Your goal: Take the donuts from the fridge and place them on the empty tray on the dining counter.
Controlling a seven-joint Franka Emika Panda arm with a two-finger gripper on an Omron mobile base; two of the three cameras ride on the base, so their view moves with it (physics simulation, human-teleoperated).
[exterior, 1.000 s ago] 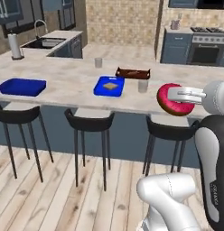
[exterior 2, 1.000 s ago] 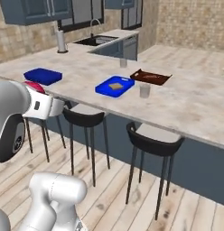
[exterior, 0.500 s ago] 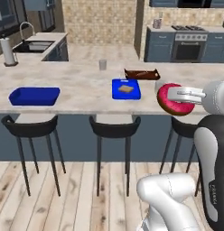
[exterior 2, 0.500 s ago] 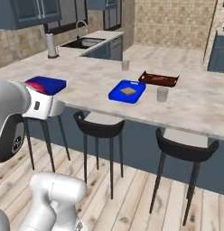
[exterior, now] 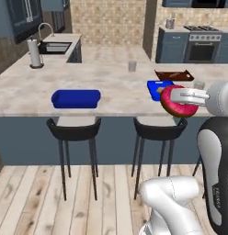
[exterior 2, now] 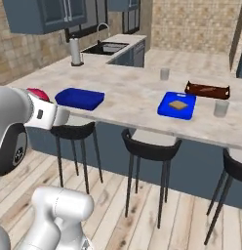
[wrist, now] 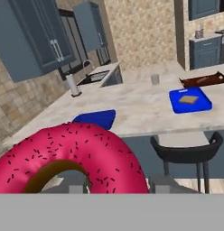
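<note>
My gripper (exterior: 182,97) is shut on a donut (exterior: 176,103) with glossy pink-red icing, held in the air in front of the dining counter (exterior: 111,79). In the hand view the donut (wrist: 68,152) looms large, with dark sprinkles on its icing. The empty tray (exterior: 75,98), bright blue, lies near the counter's front edge, well to the left of the donut. From the right side the empty tray (exterior 2: 80,98) sits just beyond the donut (exterior 2: 39,93). The fridge is out of view.
A blue tray with tan food (exterior: 157,87) and a dark brown tray (exterior: 173,75) lie right of the middle. Two glasses (exterior: 132,66) (exterior: 199,85) and a paper towel roll (exterior: 34,53) stand on the counter. Black stools (exterior: 74,131) (exterior: 159,131) line its front.
The whole picture has shifted as the base drove: the counter has slid right in the left base view, bringing the empty tray toward the middle. The donut stays in the gripper.
</note>
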